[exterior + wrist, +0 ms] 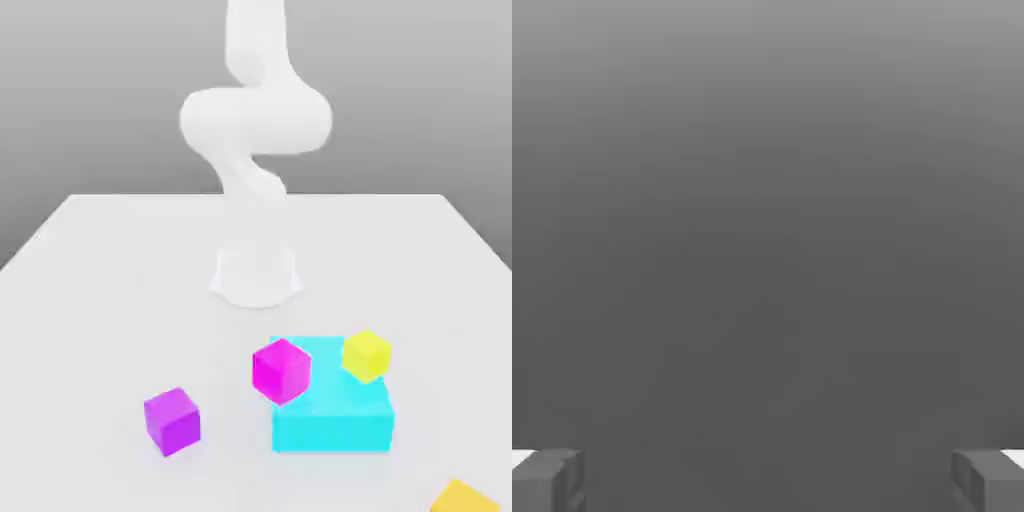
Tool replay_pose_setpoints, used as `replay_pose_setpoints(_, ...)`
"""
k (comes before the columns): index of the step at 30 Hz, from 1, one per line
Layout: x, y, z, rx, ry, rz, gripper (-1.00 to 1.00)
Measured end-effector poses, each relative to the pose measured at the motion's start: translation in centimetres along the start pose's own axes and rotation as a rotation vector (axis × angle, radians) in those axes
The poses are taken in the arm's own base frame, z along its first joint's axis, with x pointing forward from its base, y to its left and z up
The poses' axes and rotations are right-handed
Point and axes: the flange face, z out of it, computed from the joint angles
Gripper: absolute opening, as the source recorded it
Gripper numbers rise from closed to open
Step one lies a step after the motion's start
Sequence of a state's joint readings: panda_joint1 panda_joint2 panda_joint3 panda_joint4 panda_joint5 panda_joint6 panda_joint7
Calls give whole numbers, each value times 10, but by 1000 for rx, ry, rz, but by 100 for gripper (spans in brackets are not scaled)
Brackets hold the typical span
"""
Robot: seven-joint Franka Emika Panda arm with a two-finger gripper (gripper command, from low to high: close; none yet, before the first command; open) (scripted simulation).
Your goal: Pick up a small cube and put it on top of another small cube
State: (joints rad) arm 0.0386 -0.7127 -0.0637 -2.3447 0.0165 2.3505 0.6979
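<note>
A: How does the white arm [255, 130] stand?

B: It rises from its round base [256, 275] at the far middle of the white table [90, 300] and folds upward out of frame; in the hand view the gripper [768, 480] has its two grey fingertips [547, 480] wide apart, nothing between them.

A: Where are the cubes?

B: The violet-purple cube [172, 420] sits alone on the table, toward the exterior view's left; the magenta cube [281, 370] appears at the near-left corner of a cyan block [335, 415]; a yellow cube [366, 354] rests on that block; another yellow piece [465, 497] lies at the lower right edge.
</note>
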Motion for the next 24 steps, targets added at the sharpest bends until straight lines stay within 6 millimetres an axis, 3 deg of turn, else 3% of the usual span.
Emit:
replay_pose_setpoints(6,-11,60,145,-82,-203,-142,0)
replay_pose_setpoints(12,-57,136,255,-172,-380,-283,0)
replay_pose_setpoints(16,-96,196,305,-242,-488,-382,0)
replay_pose_setpoints(21,-144,276,339,-341,-611,-501,0)
replay_pose_setpoints(24,-156,291,353,-354,-627,-532,0)
